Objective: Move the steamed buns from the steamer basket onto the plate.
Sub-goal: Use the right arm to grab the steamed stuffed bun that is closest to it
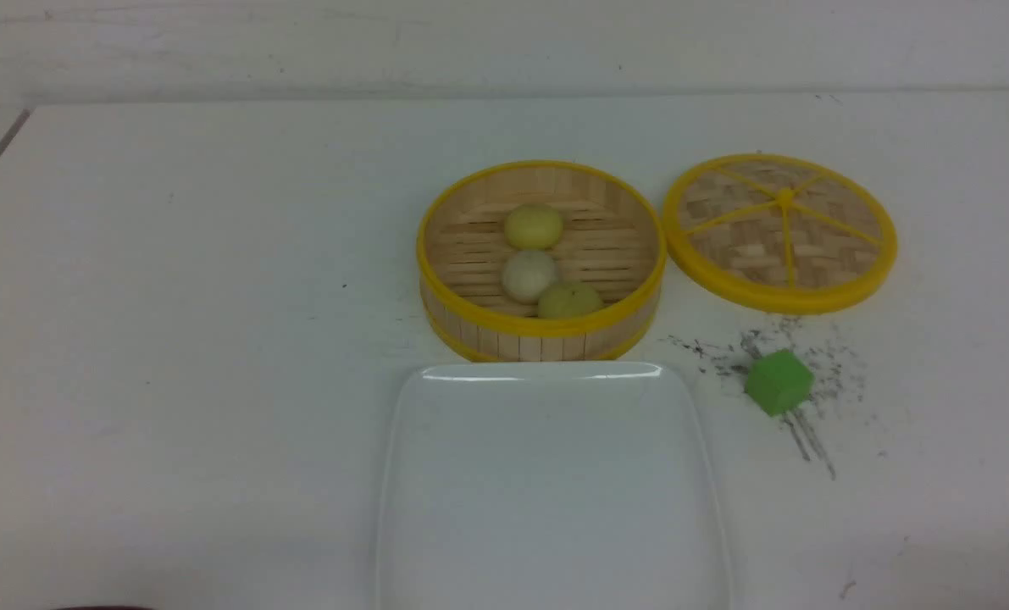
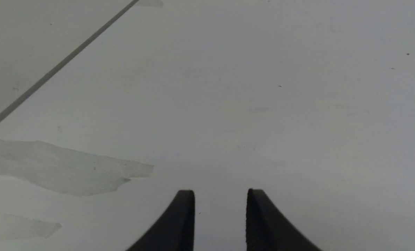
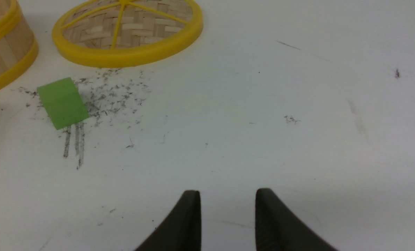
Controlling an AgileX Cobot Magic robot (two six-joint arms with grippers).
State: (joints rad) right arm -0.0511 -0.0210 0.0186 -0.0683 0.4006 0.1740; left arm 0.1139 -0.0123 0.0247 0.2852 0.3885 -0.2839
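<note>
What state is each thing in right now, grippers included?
Round bamboo steamer basket: uncovered, upright, holding three buns.
Flat woven bamboo lid with yellow spokes: off, lying right of the basket.
Small round steamed buns: all three inside the basket.
Glossy white rounded-square plate: bare, no bun on it.
Green cube: lying loose, untouched.
Left gripper: open, holding nothing.
Right gripper: open, holding nothing.

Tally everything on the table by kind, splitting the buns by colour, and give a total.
Yellow-green buns: 2
Off-white bun: 1
Steamer basket: 1
Basket lid: 1
Plate: 1
Green cube: 1
Total: 7
</note>
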